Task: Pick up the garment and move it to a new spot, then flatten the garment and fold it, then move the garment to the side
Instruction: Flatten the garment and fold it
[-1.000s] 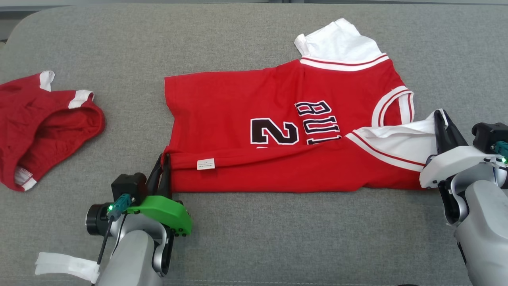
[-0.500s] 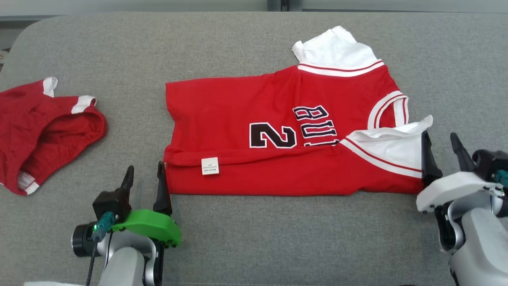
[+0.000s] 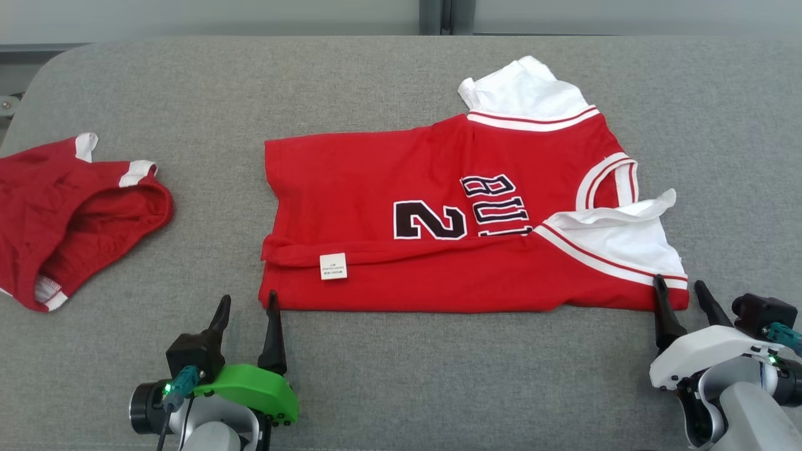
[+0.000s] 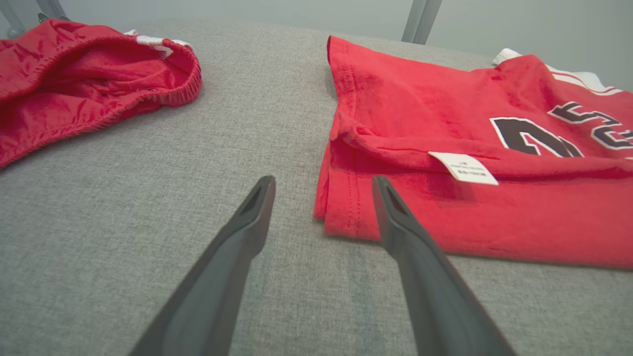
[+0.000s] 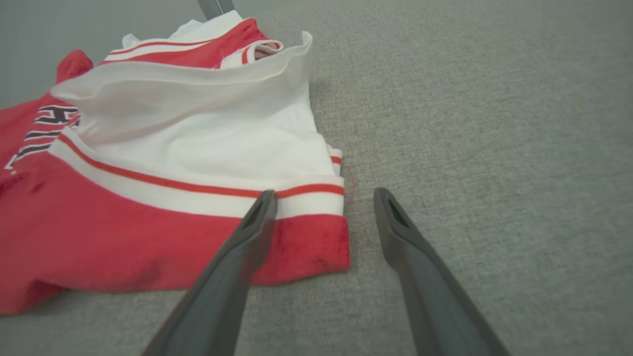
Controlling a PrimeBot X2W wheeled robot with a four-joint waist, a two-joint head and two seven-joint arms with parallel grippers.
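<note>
The left tool point(image 3: 248, 299) is standing wide open and empty, one finger just beside the near hem corner of the red garment point(image 3: 376, 188). The right tool point(image 3: 678, 283) is likewise gaping empty at the near sleeve corner. The garment is lying mid-desk point(image 3: 401, 376), its near edge folded over and a white label point(image 3: 333, 265) showing. Red shorts point(image 3: 69, 213) are lying well apart on the left.

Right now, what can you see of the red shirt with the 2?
The red shirt lies sideways on the grey surface, its near side folded over. Soft cloth, white striped sleeves, a black 2 with letters, a small white tag. The open left hand and right hand sit by its near corners.
</note>
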